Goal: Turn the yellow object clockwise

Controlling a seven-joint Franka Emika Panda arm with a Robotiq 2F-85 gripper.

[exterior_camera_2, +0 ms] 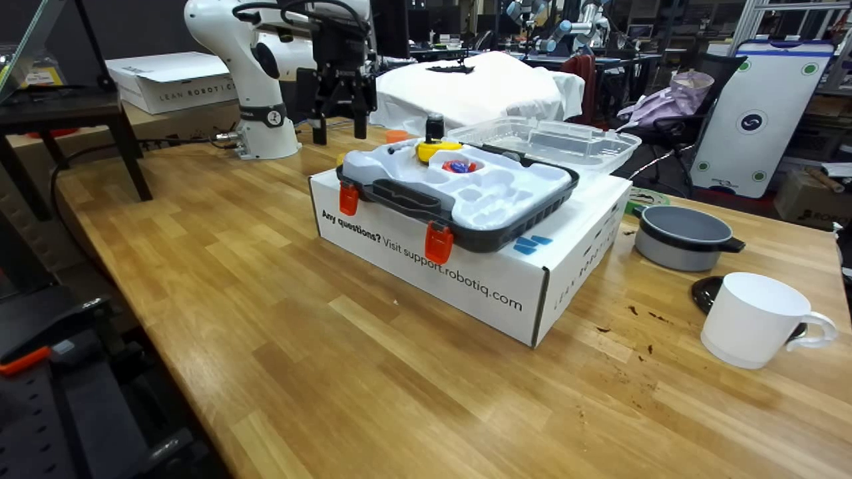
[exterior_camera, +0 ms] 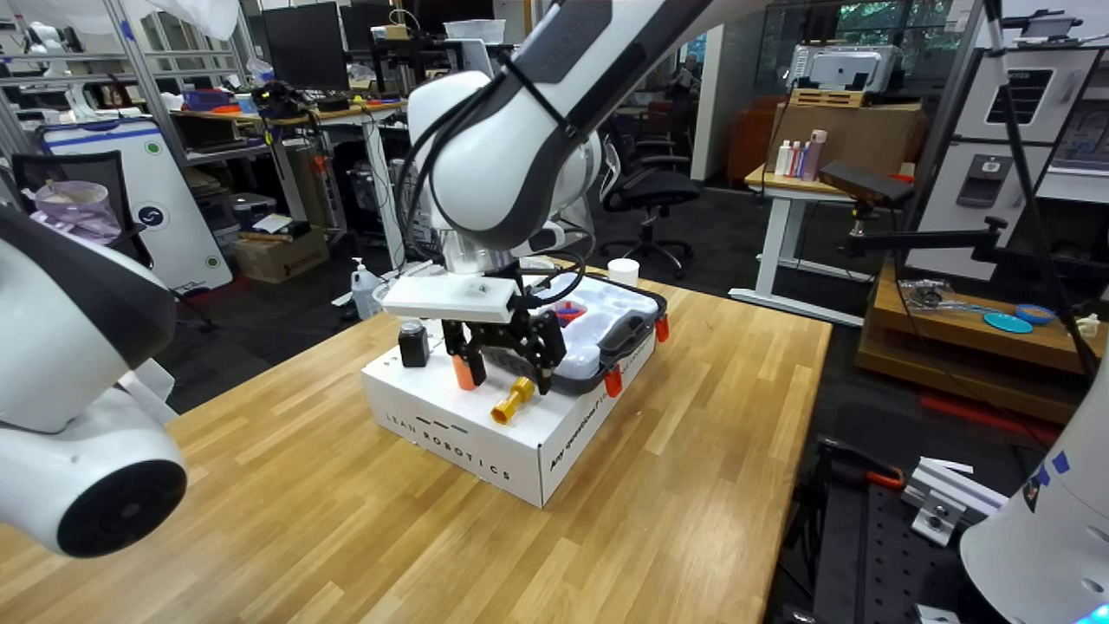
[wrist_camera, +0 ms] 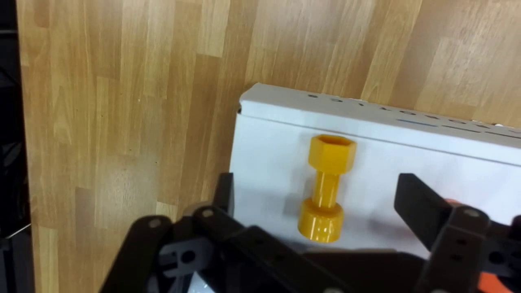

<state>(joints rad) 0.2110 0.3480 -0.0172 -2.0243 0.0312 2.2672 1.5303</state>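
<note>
The yellow piece (wrist_camera: 325,191) lies on its side on the box (exterior_camera: 468,446), near a corner, its hexagonal end toward a printed face. The tool (exterior_camera: 509,379) is released: in the wrist view the fingers (wrist_camera: 413,201) stand apart, one to either side of the piece and neither touching it. In an exterior view the box sits on the bench (exterior_camera: 693,485), well in from the right edge; on it an orange piece (exterior_camera: 462,374) stands upright, and a bottle (exterior_camera: 413,348) stands nearer the left edge. A case (exterior_camera_2: 519,193) lies on the box. In an exterior view a pot (exterior_camera_2: 665,253) and a mug (exterior_camera_2: 749,326) stand toward the bench edge at that view's right
</note>
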